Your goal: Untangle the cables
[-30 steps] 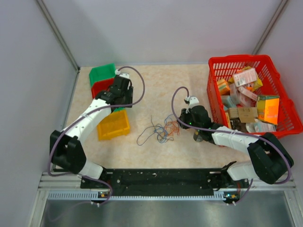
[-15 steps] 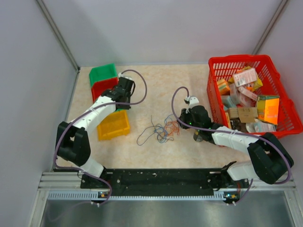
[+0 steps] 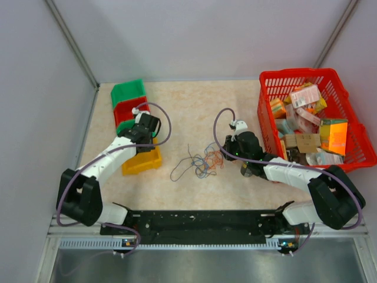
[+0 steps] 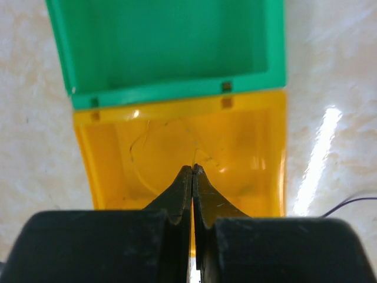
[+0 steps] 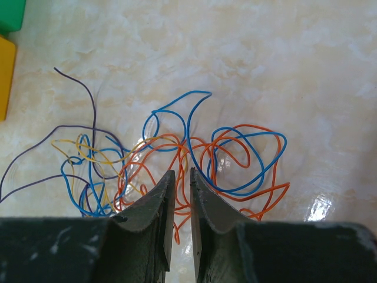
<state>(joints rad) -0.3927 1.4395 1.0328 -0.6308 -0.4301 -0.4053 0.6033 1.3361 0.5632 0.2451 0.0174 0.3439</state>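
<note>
— What's moved on your left?
— Your left gripper (image 4: 192,170) has drawn back toward the lower left, off the red bin (image 3: 125,109). It now hangs over the yellow bin (image 4: 106,153), jaws pressed together.
— And your right?
— The right gripper (image 5: 179,177) hasn't shifted. Its jaws are a narrow slit apart, just above the orange loops.
— The cables?
— The cables (image 3: 200,160) lie tangled mid-frame on the table (image 3: 188,106) — between your arms, left of the red basket (image 3: 266,79).

Occlusions, both wrist views
Tangle of thin coloured wires (image 5: 177,141): lower loops behind right gripper (image 5: 179,172), one end off left edge. Yellow plastic bin (image 4: 259,135): near wall behind left gripper (image 4: 193,168).
</note>
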